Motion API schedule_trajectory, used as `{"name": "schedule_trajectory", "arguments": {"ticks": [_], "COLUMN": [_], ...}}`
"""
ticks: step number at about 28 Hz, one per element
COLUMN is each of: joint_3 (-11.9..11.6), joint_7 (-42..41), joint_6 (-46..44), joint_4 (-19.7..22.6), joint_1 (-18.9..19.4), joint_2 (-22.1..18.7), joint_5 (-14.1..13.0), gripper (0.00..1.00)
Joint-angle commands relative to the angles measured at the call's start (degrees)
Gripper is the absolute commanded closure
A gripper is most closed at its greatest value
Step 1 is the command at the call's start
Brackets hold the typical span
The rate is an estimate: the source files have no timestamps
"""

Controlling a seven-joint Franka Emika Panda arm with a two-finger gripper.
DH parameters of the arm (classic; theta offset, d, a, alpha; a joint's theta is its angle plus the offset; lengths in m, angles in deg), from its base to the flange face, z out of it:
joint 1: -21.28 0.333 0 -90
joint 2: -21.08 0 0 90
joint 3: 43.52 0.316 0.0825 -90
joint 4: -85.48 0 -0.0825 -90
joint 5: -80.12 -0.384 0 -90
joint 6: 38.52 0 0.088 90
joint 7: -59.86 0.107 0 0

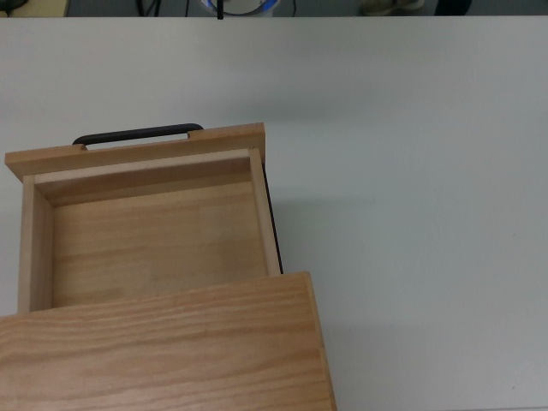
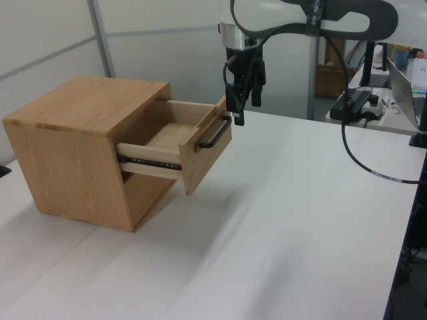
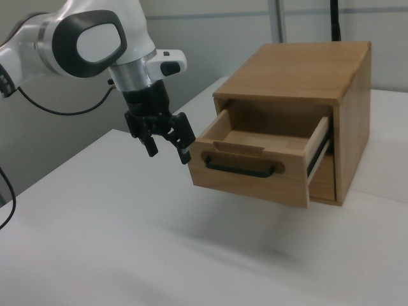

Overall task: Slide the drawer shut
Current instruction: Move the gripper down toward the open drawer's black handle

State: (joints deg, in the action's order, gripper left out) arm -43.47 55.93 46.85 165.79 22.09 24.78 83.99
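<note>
The drawer (image 1: 150, 235) is pulled well out of the wooden cabinet (image 1: 163, 351), and its light-wood tray holds nothing. Its flat front panel (image 2: 207, 152) carries a thin black bar handle (image 2: 215, 137). In the right view the front panel (image 3: 255, 182) and handle (image 3: 242, 169) face the camera. My gripper (image 3: 169, 152) hangs open just off the front panel's end at the right view's left, with nothing between its fingers. In the left view the gripper (image 2: 243, 110) stands right above the handle's far end. The top view does not show the gripper.
The cabinet (image 2: 80, 147) stands on a white table (image 2: 287, 220) with wide bare surface in front of the drawer. A black cable (image 2: 360, 160) trails from the arm. A power strip (image 2: 357, 103) and a laptop (image 2: 407, 87) lie at the left view's far right.
</note>
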Motion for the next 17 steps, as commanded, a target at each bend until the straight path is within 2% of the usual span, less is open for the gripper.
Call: {"name": "schedule_trajectory", "arguments": {"ticks": [1, 2, 10, 17], "joint_3": [0.56, 0.65, 0.48, 0.04], "joint_7": [1.37, 1.29, 1.12, 1.38], "joint_6": [-1.7, -1.7, -1.52, -1.34], "joint_4": [-0.24, -0.24, -0.24, -0.15], "joint_1": [-0.37, -0.37, -0.37, -0.72], "joint_2": [-0.54, -0.54, 0.16, 1.21], "joint_5": [0.09, 0.09, 0.0, -1.23], "gripper": [0.91, 1.0, 1.0, 1.0]}}
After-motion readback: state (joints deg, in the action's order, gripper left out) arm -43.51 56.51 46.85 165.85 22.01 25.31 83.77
